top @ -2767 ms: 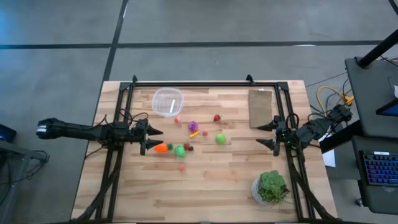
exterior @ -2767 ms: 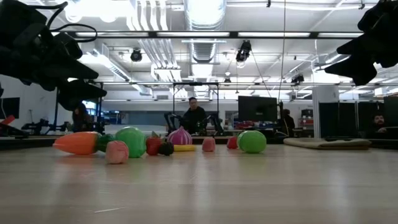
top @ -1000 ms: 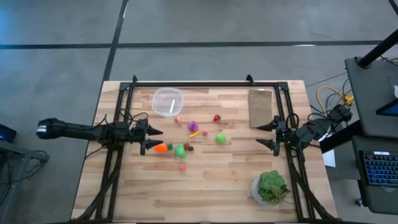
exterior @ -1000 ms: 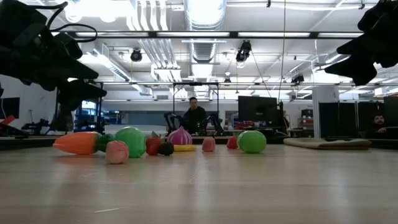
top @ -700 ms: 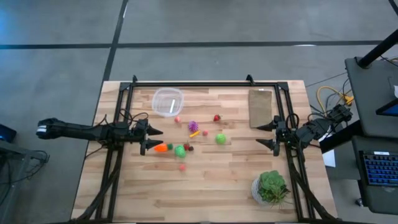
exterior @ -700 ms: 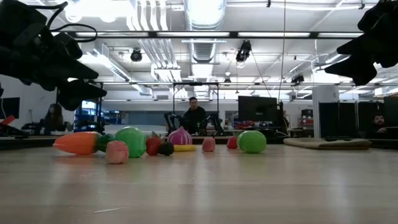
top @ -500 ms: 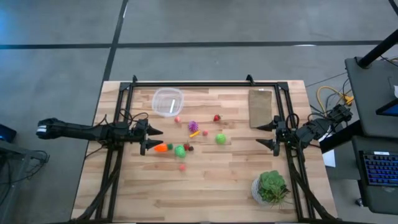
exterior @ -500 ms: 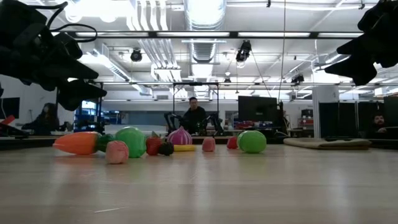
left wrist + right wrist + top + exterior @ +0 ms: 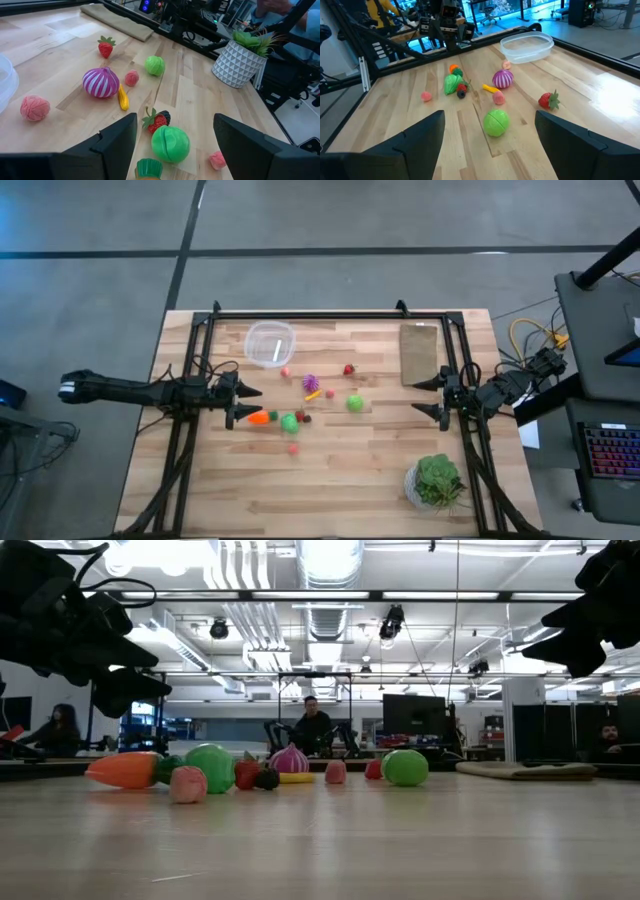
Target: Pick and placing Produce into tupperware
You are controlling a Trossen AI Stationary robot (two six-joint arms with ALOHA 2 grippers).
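Overhead and table-level views of a two-arm workstation. The left arm lies low and horizontal over the table's left edge, reaching toward the centre. The left gripper hangs above the wood with its fingers spread wide and nothing between them; its tips point at the orange carrot, which lies just beside them on the table. The right arm mirrors this pose from the right edge. The right gripper also has its fingers parted wide and empty, raised off the surface and well apart from the produce.

The produce is scattered on the bare wood mid-table. A green ball sits touching or just beside the carrot's leafy end, with a small dark-red strawberry beside it. A second green ball lies nearer the right arm. The purple striped bulb rests between them toward the far edge, a yellow-orange bit beside it. A red strawberry and small pink pieces lie around these.

The tupperware, a clear container, stands near the table's far-left corner; nothing shows inside it. A tan board lies at the far right, and a potted plant stands at the near right.
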